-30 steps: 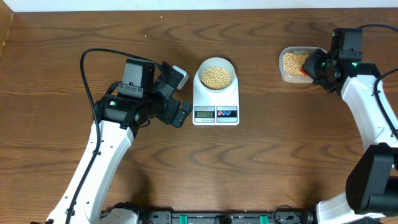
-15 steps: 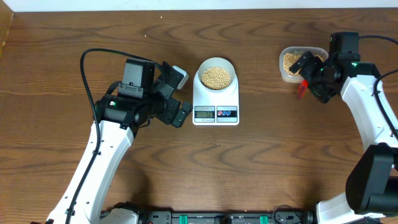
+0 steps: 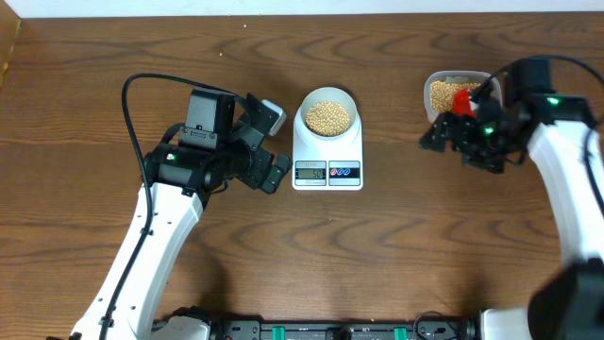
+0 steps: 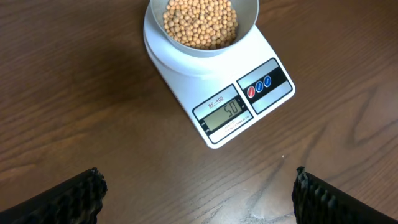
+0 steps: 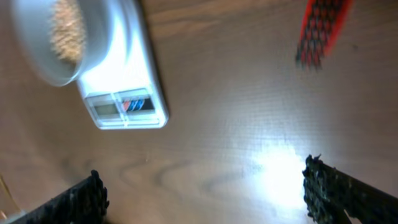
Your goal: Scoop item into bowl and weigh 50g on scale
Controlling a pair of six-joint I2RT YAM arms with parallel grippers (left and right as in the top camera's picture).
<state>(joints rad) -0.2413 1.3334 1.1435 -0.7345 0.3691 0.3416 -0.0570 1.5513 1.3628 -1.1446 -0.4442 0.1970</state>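
The pale bowl (image 3: 327,98) (image 4: 246,18) stands on the white scale (image 3: 327,161) (image 4: 186,78) and is filled with tan beans (image 3: 327,116) (image 4: 200,22). The scale's display (image 4: 225,111) reads 50. My left gripper (image 3: 273,144) (image 4: 199,199) hovers just left of the scale, open, with bare table between its fingers. My right gripper (image 3: 459,144) (image 5: 205,193) is open and holds nothing. It hangs over the table in front of the clear tub (image 3: 436,111), which has more beans (image 3: 442,94) in it. In the blurred right wrist view the scale (image 5: 134,93) and the bowl (image 5: 43,59) show at the upper left.
A red scoop (image 3: 462,99) (image 5: 320,28) rests at the tub's near edge, free of my right gripper. A black cable (image 3: 142,85) loops above my left arm. The table's back edge (image 3: 283,16) meets a white wall.
My right gripper has opened, let go of the red scoop at the tub and swung toward the front and left. The left arm, bowl and scale have not moved.
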